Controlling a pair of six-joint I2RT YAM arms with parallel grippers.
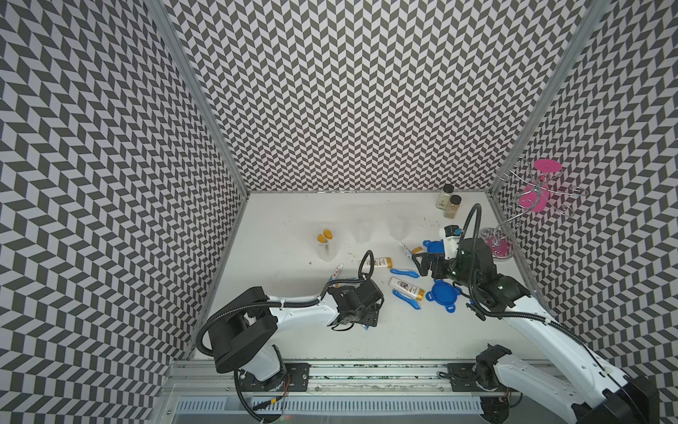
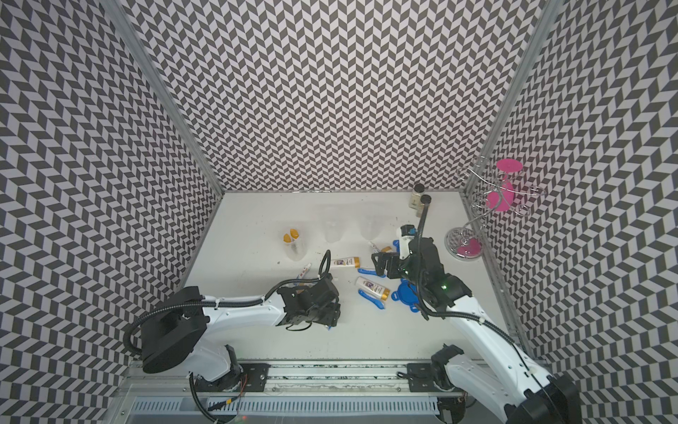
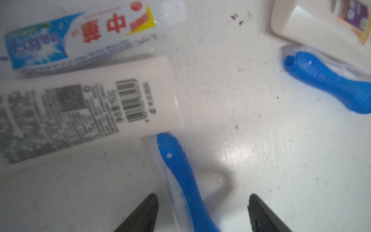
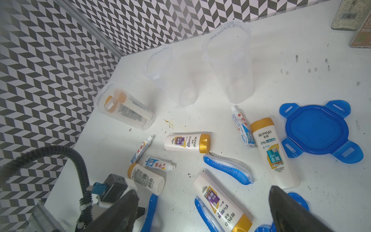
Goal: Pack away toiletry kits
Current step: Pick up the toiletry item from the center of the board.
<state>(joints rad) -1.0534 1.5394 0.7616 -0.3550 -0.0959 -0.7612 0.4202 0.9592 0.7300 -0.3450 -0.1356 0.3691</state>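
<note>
On table (image 4: pixel 301 60), three cups (image 4: pixel 124 108) (image 4: pixel 168 76) (image 4: pixel 230 60), three toothbrushes (image 4: pixel 226 170) (image 4: pixel 202 215) (image 4: pixel 151 209)

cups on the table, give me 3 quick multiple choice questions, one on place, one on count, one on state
1. Which cup in the row holds tubes? A left end B middle C right end
2. How many clear cups are there? A two B three C four
3. The right gripper is A open, empty B shut on a toothbrush C shut on a lid

Key: 1 A, gold caps show in the left cup; 2 B, beside it stand the middle cup and the right cup; 3 A, its jaws stand wide apart with nothing gripped.
</note>
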